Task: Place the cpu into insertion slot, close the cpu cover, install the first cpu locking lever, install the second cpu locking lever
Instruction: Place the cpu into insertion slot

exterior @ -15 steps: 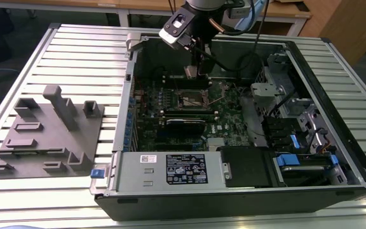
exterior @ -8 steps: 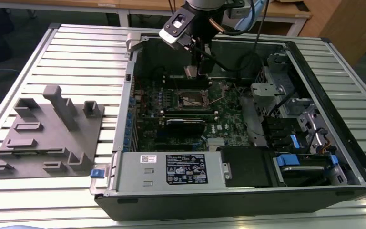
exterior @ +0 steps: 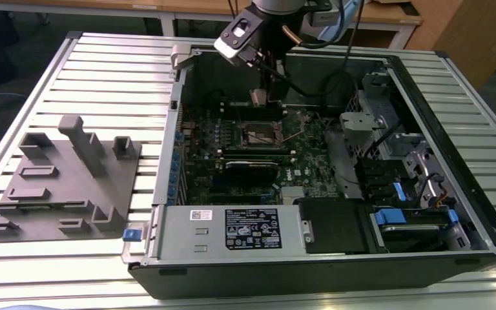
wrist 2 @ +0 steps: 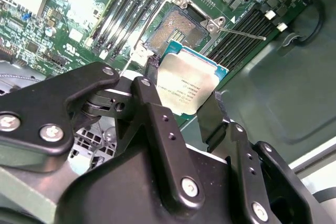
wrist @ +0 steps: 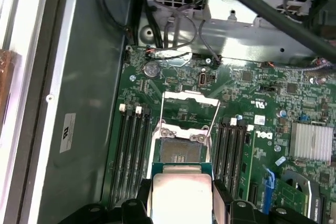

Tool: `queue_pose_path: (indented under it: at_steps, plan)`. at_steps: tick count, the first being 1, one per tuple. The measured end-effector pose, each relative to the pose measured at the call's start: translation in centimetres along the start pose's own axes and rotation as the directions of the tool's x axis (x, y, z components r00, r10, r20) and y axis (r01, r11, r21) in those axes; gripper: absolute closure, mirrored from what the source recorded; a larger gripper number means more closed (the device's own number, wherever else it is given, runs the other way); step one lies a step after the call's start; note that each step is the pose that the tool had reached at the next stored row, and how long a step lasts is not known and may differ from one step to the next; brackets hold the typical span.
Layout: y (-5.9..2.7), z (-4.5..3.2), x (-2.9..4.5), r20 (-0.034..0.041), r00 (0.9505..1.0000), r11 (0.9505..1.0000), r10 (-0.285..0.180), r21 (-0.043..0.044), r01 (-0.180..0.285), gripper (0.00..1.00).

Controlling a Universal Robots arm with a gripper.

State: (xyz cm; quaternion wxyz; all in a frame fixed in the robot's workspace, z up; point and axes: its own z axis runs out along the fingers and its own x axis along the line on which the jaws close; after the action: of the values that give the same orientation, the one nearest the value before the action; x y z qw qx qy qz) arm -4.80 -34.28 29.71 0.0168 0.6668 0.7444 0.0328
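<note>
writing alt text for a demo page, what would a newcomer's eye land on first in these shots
In both wrist views, the hand grips the cpu by its edges, held clear of the open insertion slot on the green motherboard. In the exterior view, the opened computer case lies on its side on a slatted table, with a grey fixture block at the exterior view's left.

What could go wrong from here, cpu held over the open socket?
1. The gripper holds the cpu by its edges above the bare insertion slot; a slip or skewed landing might damage the contacts.
2. The cpu cover stands open beside the slot, with a loose lever nearby; a drifting descent could clip them.
</note>
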Motion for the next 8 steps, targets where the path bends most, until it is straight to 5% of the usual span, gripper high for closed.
queue_pose_path:
  at_steps: [4, 8]
  plan:
    - [0.0, 0.07, 0.0, 0.0053, 0.9973, 0.9973, 0.074, -0.0015, -0.074, 0.46]
    - [0.0, 0.07, 0.0, 0.0057, 0.9969, 0.9969, 0.079, -0.0017, -0.079, 0.46]
